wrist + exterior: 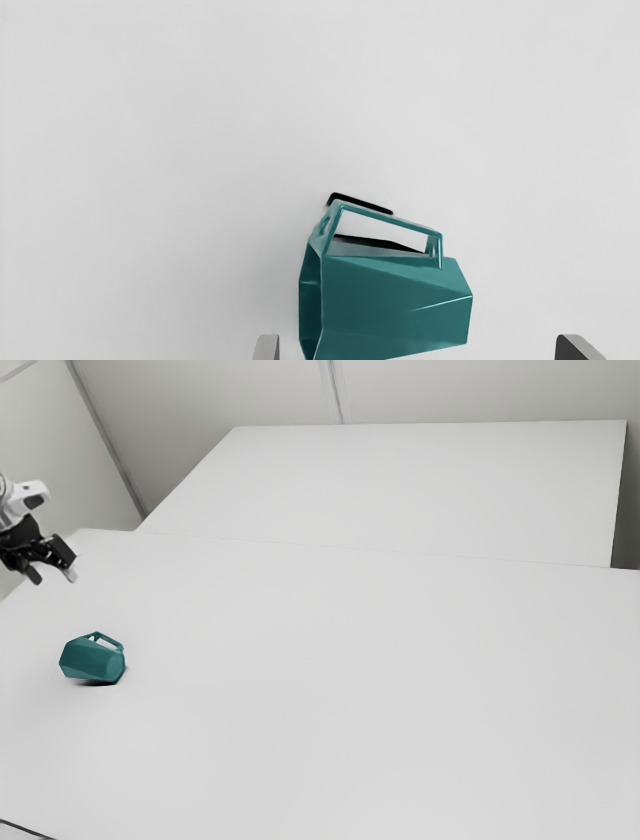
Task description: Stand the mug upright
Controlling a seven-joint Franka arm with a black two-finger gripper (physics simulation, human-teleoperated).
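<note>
Holding the gripper [52, 575] above the desk [350, 690], with the 2 jaws spread wide apart. Looking down past them to the teal mug [395, 307], tipped over on its side on the desk. Points its mouth to the exterior view's left, with the handle [390, 219] out to 1 side. Farther off, meets a big white slab [400, 490], then a pale wall [230, 390].

The arm [18, 502] reaches in at the exterior view's left edge, its jaws pointing downward, spread wide apart.
</note>
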